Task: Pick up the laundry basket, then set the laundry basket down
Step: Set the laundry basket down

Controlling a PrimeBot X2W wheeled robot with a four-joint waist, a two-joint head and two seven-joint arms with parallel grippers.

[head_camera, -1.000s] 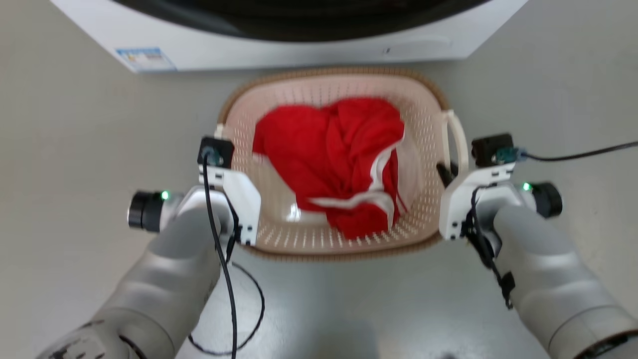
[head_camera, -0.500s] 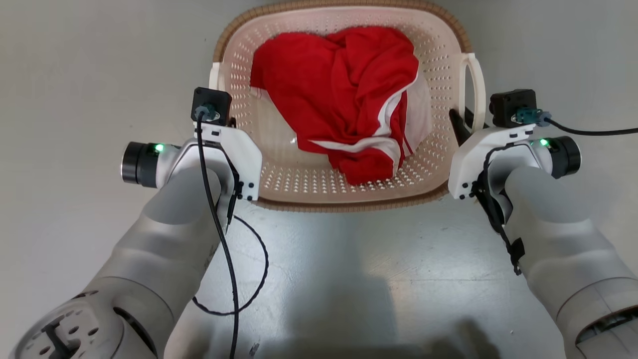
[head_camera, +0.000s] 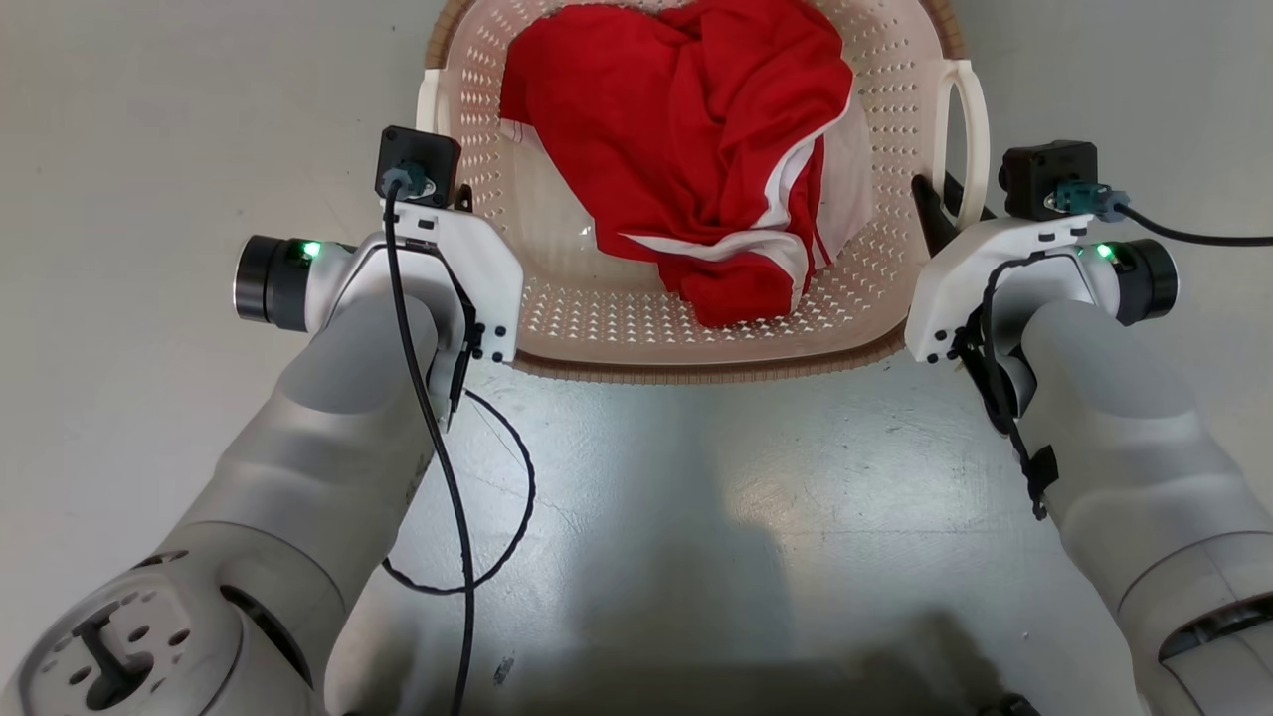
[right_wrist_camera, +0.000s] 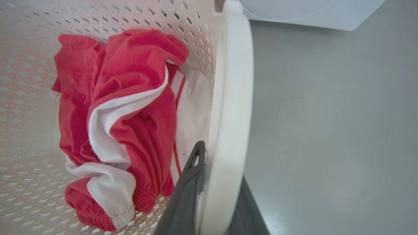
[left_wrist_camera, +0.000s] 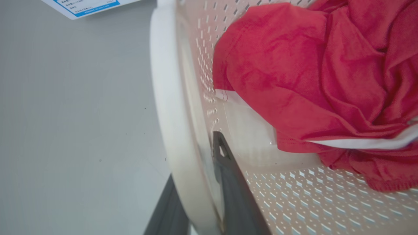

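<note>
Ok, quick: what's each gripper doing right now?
Left gripper: jaws shut on the laundry basket, at its left handle.
Right gripper: jaws shut on the right handle.

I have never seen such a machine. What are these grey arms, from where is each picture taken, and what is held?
This is a wheeled robot with two arms. The wide picture comes from a camera on its head, looking down at the grey floor. The two close pictures come from cameras on its wrists, looking along the dark fingers. Before it is a cream laundry basket holding a red garment with white trim. The left gripper is shut on the basket's left handle, the right gripper on the right handle, one finger inside each loop and one outside. The white box at the top of the right wrist picture is a washing machine. Whether the basket is off the floor, I cannot tell.
</note>
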